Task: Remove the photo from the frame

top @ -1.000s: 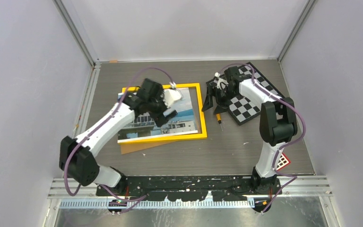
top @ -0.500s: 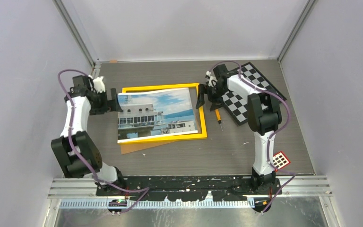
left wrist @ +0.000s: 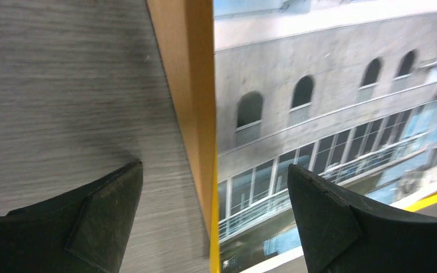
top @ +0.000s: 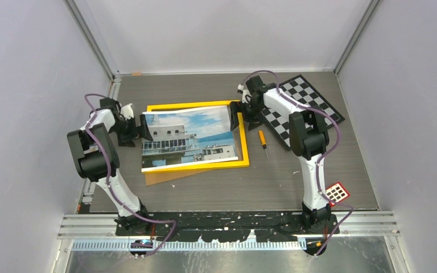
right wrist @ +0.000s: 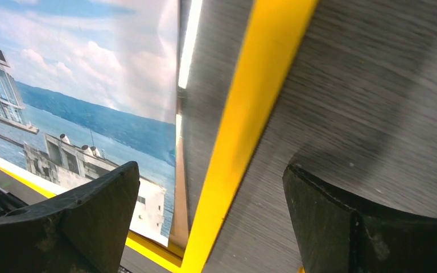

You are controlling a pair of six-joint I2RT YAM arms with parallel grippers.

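Colours and patterns, as I see them:

- Photo: white building with rows of dark windows, blue sky, white clouds, a band of deep blue water.
- Frame: yellow-orange border.
- Board under the frame: plain orange-brown.
- Checkerboard: black and white squares.
- Screwdriver: orange handle, silver-grey shaft.
- Tag: white with a red border and a grid of dark squares.
- Bench: grey-brown, streaked with wood grain.
- My left arm and right arm: white shells, black joints.
- Cable: purple.
- My left fingers: matte black.
- My right fingers: black, scuffed grey.
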